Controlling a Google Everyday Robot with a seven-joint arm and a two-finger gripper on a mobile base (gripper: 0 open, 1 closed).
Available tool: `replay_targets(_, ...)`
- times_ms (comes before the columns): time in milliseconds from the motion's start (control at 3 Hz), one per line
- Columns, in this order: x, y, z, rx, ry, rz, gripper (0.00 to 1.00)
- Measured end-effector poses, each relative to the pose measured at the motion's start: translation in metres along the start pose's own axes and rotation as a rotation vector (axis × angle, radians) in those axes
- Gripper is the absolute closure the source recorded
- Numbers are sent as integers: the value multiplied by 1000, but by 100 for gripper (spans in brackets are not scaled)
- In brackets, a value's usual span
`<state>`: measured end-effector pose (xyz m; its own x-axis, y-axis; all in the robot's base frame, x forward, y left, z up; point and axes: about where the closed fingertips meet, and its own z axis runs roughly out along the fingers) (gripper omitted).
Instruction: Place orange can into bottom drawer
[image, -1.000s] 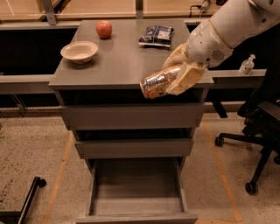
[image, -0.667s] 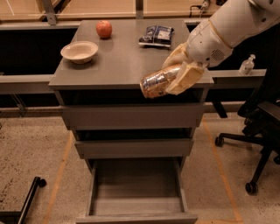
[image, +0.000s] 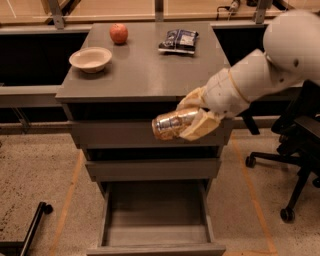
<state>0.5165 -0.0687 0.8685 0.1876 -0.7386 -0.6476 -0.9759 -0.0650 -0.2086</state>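
The orange can (image: 170, 124) is a shiny metallic can lying on its side in my gripper (image: 192, 118). The cream fingers (image: 201, 126) are shut on its right end. The gripper holds it in the air in front of the top drawer's front, below the cabinet top's front edge. The white arm comes in from the upper right. The bottom drawer (image: 156, 235) is pulled out below, a deep grey box with nothing in it, well beneath the can.
On the grey cabinet top (image: 145, 65) stand a red-orange apple (image: 119, 33), a cream bowl (image: 90, 59) and a dark blue snack bag (image: 179, 40). A black office chair (image: 300, 145) stands at the right. A dark bar (image: 27, 232) lies at the lower left floor.
The gripper with the can has moved lower, from the cabinet top's front edge down to in front of the top drawer.
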Motion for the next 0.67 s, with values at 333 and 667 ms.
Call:
replay_targets(333, 57, 35, 53, 26, -81, 109, 100)
replay_targets(667, 86, 53, 81, 37, -78, 172, 100)
